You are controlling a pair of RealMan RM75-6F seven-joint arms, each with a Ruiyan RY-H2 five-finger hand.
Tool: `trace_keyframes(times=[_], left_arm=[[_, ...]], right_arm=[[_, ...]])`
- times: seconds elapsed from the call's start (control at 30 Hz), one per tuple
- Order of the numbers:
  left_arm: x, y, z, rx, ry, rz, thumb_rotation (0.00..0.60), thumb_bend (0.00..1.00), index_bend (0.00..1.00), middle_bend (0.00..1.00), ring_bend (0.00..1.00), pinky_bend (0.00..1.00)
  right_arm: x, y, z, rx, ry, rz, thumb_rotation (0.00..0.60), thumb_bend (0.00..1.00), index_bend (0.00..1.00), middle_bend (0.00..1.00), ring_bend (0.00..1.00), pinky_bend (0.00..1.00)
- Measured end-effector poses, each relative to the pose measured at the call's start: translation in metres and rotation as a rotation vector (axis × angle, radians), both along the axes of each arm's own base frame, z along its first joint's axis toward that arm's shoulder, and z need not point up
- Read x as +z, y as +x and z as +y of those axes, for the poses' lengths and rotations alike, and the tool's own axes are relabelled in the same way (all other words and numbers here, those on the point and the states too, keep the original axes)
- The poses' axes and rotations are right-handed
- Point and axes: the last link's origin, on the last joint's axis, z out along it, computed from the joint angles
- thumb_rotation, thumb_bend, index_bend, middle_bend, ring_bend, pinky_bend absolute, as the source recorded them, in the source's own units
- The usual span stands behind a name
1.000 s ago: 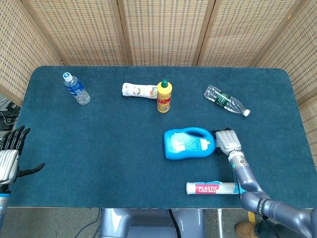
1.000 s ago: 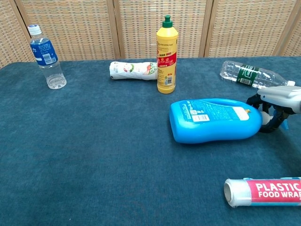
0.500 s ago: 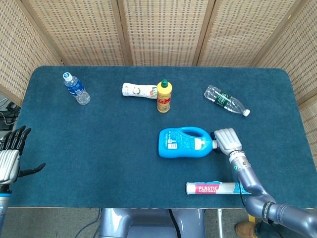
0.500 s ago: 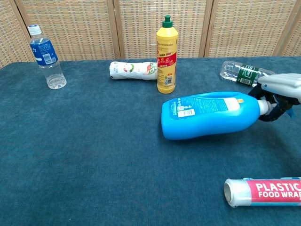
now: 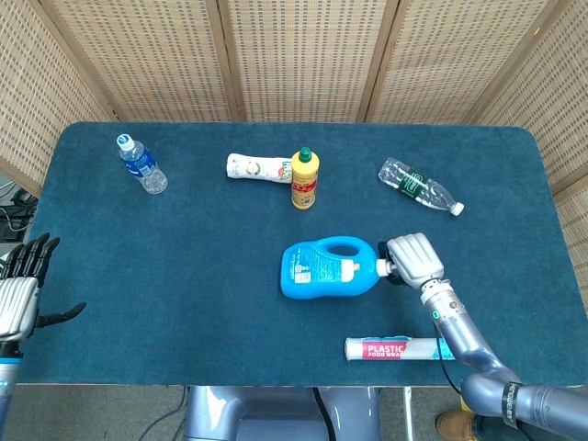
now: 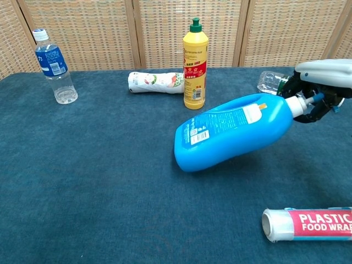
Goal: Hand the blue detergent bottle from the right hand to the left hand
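The blue detergent bottle leans tilted on the blue cloth, base down to the left and white cap up to the right. My right hand grips it at the cap end. My left hand waits off the table's left edge, fingers spread and holding nothing; the chest view does not show it.
A yellow bottle stands behind the detergent, with a white tube lying beside it. A water bottle stands far left, a clear bottle lies back right, and a plastic wrap roll lies near the front edge.
My right hand has raised the detergent bottle's cap end and shifted the bottle leftward, its base still on the cloth. The left hand has stayed put.
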Motion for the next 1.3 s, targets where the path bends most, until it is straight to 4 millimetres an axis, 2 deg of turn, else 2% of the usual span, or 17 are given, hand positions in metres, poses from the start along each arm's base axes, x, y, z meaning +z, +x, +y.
trace_keyframes(times=[0.13,0.4,0.6,0.9,1.3], left_arm=[[0.0,-0.001,0.001,0.002,-0.002,-0.002,0.6,0.0,0.0,0.0,0.0,0.0],[0.001,-0.001,0.001,0.001,-0.004,-0.005,0.6,0.0,0.0,0.0,0.0,0.0],[-0.001,-0.001,0.004,0.004,-0.01,-0.004,0.6,0.0,0.0,0.0,0.0,0.0],[-0.001,0.0,0.008,0.009,-0.021,-0.012,0.6,0.0,0.0,0.0,0.0,0.0],[-0.001,0.004,0.021,-0.016,-0.039,-0.04,0.6,0.0,0.0,0.0,0.0,0.0]], right_arm=[[0.004,0.008,0.0,0.004,-0.006,0.017,0.6,1.0,0.66,0.7,0.86,0.98],[0.007,0.014,-0.003,0.007,-0.039,0.051,0.6,1.0,0.68,0.72,0.87,1.0],[0.011,0.024,-0.007,-0.046,0.003,-0.095,0.6,1.0,0.68,0.72,0.87,1.0],[0.03,0.044,-0.018,-0.122,0.078,-0.311,0.6,1.0,0.68,0.72,0.87,1.0],[0.035,0.078,-0.026,-0.118,0.07,-0.417,0.6,1.0,0.68,0.72,0.87,1.0]])
